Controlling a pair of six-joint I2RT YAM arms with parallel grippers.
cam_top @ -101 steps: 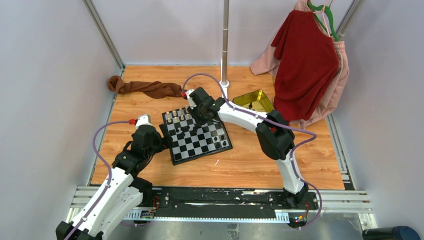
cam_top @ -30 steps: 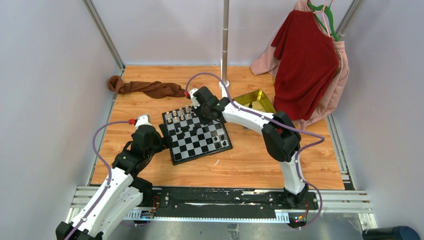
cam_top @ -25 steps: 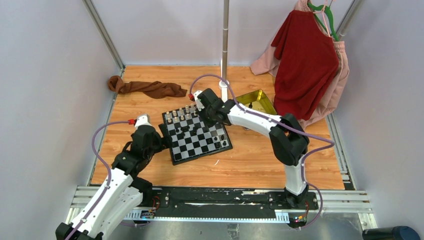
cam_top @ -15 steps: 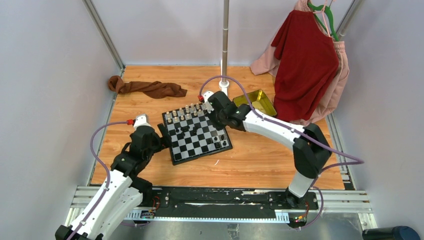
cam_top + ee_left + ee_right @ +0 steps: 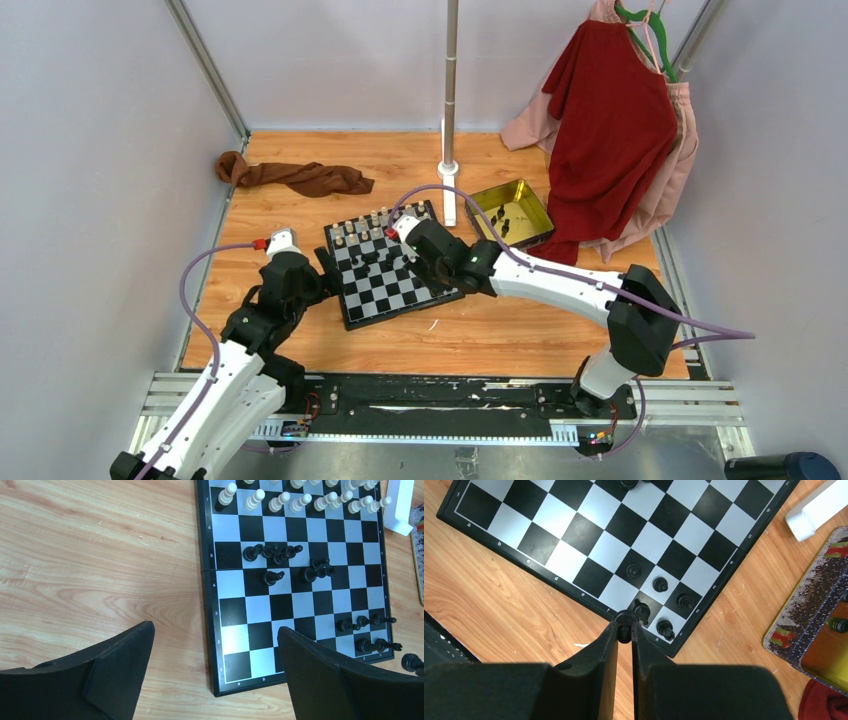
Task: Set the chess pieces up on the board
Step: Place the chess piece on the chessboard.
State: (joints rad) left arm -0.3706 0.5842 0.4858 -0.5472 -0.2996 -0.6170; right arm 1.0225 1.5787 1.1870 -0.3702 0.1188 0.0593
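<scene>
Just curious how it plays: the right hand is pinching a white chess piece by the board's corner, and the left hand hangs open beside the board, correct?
Not quite. The chess piece in the right hand is black, not white, as the right wrist view shows. It is indeed by the corner of the board, and the left hand hangs open beside it.

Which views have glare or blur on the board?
Left wrist: board sharp, faint sheen at its lower-left corner, left hand a dark soft silhouette. Right wrist: squares crisp, right hand holding a black piece is underexposed. Top external: even light, pieces barely resolvable.
</scene>
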